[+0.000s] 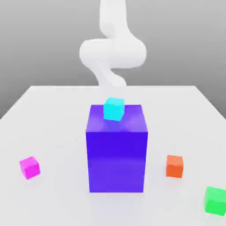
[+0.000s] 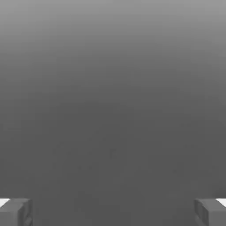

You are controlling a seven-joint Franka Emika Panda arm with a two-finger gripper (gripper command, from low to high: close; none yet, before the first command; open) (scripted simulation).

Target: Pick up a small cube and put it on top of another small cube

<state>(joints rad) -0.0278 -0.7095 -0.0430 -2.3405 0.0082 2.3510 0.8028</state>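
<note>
The small cube (image 1: pixel 30 167), bright magenta-pink and glossy, sits on the white tabletop (image 1: pixel 53 114) toward the exterior view's left and fairly near the camera, well apart from everything else. In the middle of the tabletop stands a tall blue-purple block (image 1: pixel 116 154), and a cyan cube (image 1: pixel 114 109) rests on its top face, close to the middle. To the exterior view's right of the block lies an orange cube (image 1: pixel 175 166), and nearer still, by the right edge of the picture, a green cube (image 1: pixel 215 200). The white arm (image 1: pixel 112 50) rises behind the block at the far side of the tabletop. In the hand view the end effector (image 2: pixel 113 212) has its two fingers (image 2: pixel 15 212) standing wide apart at opposite edges of the picture, with nothing between them but plain grey.
</note>
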